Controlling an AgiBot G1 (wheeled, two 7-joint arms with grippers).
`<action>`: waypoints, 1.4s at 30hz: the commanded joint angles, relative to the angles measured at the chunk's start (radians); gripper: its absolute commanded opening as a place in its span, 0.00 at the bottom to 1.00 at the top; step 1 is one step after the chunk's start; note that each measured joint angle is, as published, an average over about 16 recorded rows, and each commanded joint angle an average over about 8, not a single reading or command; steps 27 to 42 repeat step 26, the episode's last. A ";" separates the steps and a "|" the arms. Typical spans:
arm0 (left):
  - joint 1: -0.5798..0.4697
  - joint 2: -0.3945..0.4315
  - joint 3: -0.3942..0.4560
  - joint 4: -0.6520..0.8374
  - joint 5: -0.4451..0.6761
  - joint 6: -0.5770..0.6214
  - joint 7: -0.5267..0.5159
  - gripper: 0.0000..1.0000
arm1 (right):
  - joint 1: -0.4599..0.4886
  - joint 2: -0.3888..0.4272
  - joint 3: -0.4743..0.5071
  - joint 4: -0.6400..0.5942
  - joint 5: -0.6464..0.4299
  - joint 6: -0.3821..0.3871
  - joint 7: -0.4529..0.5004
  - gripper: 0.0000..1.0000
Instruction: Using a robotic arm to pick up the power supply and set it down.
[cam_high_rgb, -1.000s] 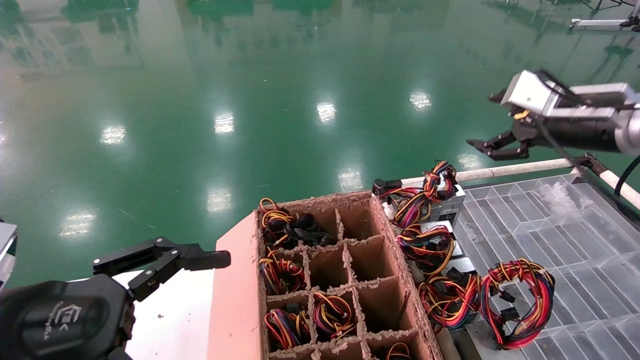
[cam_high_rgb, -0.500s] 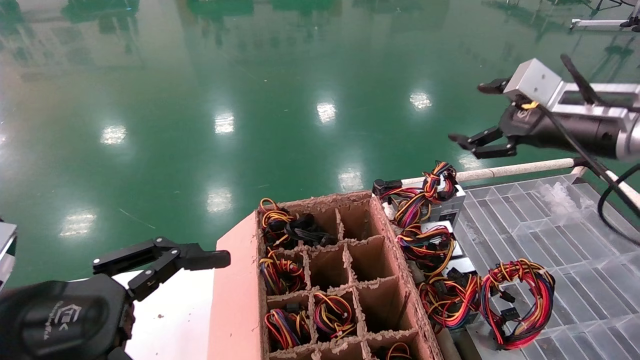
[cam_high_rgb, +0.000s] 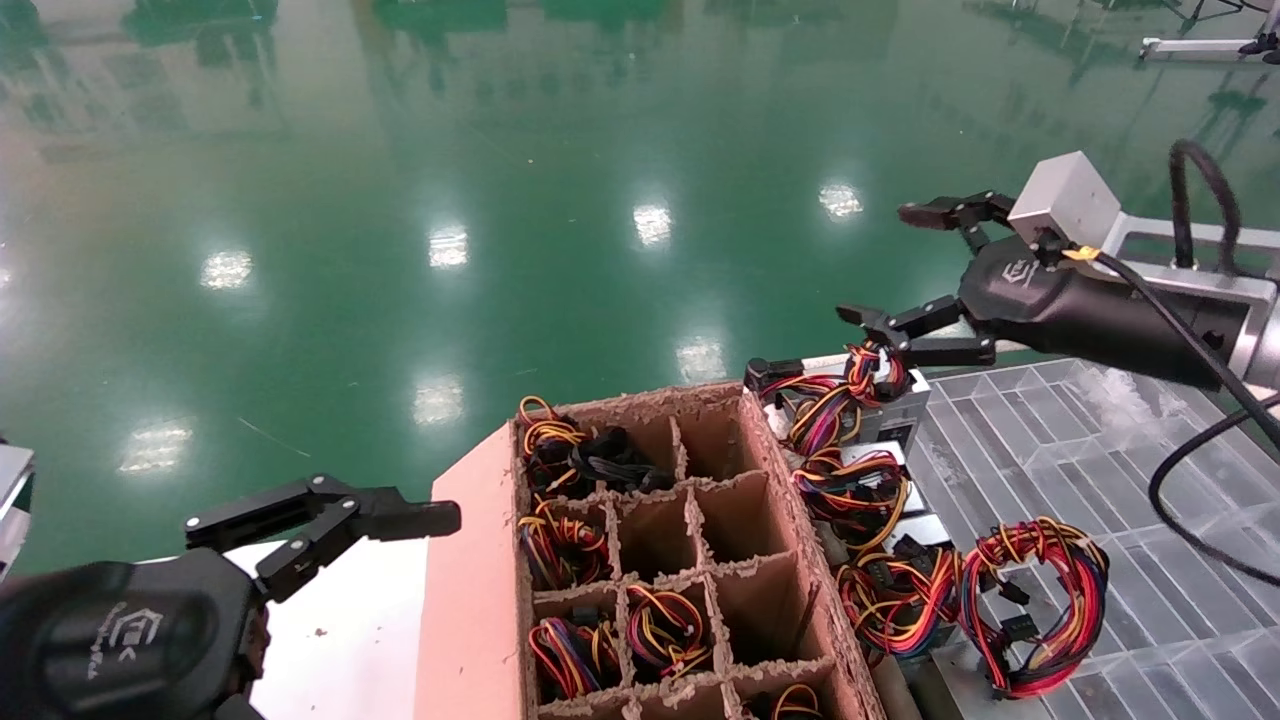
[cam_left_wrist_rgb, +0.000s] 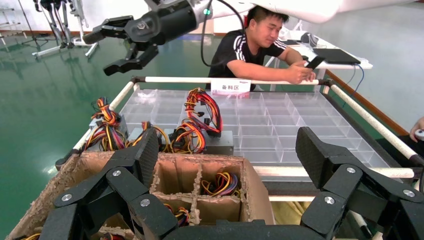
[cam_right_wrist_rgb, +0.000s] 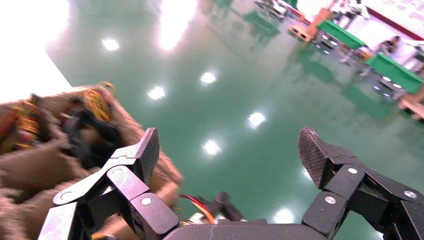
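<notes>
Several power supplies, grey boxes with red, yellow and black cable bundles, lie along the near-left side of the clear tray. The farthest power supply is at the tray's far corner. The robotic arm's right gripper hangs open just above and beyond it, holding nothing. In the right wrist view this gripper frames green floor, with a cable end low between its fingers. The left wrist view shows the right gripper above the tray's far end. My left gripper is parked open, low on the left.
A cardboard box with divided cells stands between the arms; some cells hold cable bundles. A white rail edges the tray. A person sits beyond the tray. Green floor lies ahead.
The right gripper has come left to just above the farthest power supply, and its fingers now stand wider apart. The left arm has not moved.
</notes>
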 joint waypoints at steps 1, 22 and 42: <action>0.000 0.000 0.000 0.000 0.000 0.000 0.000 1.00 | -0.033 0.013 0.010 0.046 0.025 -0.015 0.028 1.00; 0.000 0.000 0.001 0.000 0.000 0.000 0.000 1.00 | -0.382 0.150 0.120 0.520 0.288 -0.169 0.323 1.00; 0.000 0.000 0.001 0.000 0.000 0.000 0.000 1.00 | -0.422 0.166 0.132 0.575 0.319 -0.187 0.358 1.00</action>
